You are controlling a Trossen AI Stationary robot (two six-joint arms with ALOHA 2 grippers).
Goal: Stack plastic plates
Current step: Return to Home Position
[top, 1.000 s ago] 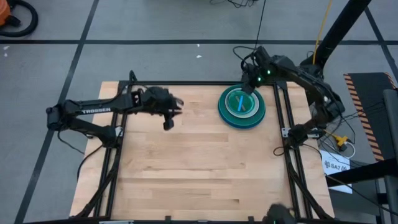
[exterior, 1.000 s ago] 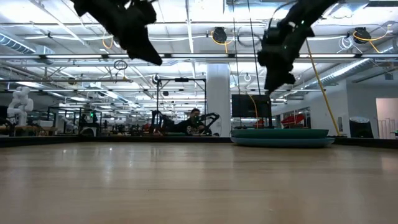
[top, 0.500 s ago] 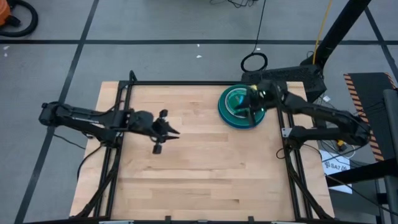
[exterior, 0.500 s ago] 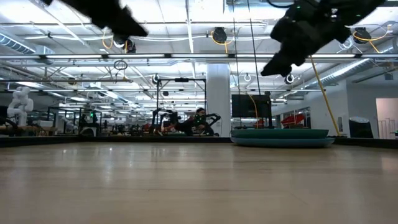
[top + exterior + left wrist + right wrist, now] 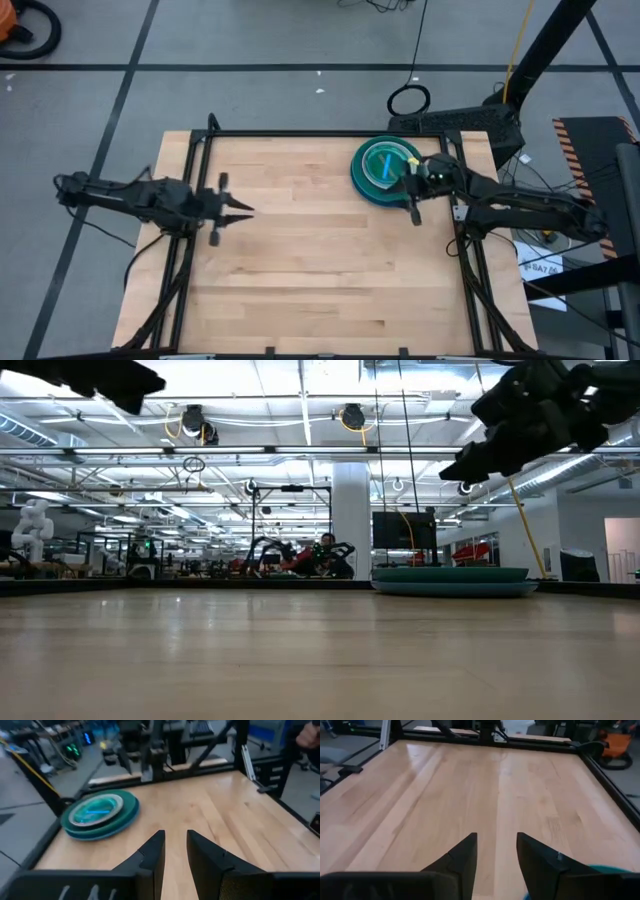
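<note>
- The stack of round plastic plates (image 5: 378, 167) sits at the far right corner of the light wooden table (image 5: 320, 280). A wide blue plate and a dark teal plate lie at the bottom, and smaller green and cyan plates lie on top.
- The left gripper (image 5: 175, 835) hangs above the table's left side, well apart from the stack. Its fingers are slightly apart and hold nothing.
- The right gripper (image 5: 496, 836) hovers just beside the stack's near right edge. Its fingers are parted and empty.
</note>
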